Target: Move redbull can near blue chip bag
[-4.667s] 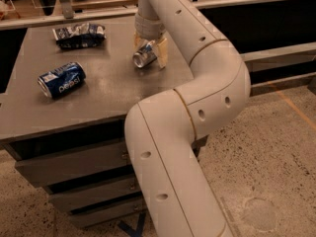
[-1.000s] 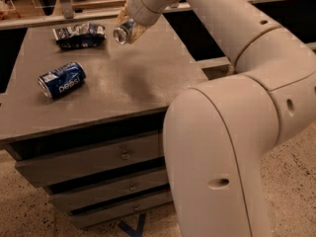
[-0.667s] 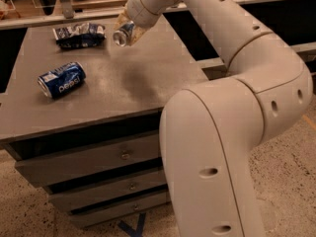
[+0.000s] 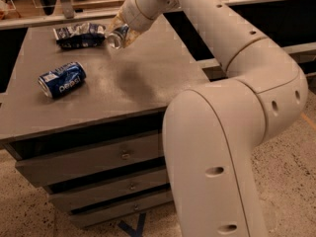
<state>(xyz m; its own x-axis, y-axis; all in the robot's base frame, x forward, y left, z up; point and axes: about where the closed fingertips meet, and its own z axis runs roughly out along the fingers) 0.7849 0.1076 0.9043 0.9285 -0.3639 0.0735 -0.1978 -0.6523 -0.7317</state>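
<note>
Just beside the wrinkly blue chip bag [image 4: 78,34], the end effector [image 4: 121,30] grips the slim metal redbull can [image 4: 116,38].

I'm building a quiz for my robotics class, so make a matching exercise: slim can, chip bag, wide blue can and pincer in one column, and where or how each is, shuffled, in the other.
1 slim can
2 chip bag
3 wide blue can
4 pincer

A lying on its side near the front of the table
B crumpled at the table's far edge
C closed around a can, beside the bag
D held up, tilted

Pairs: 1-D, 2-B, 3-A, 4-C
</note>
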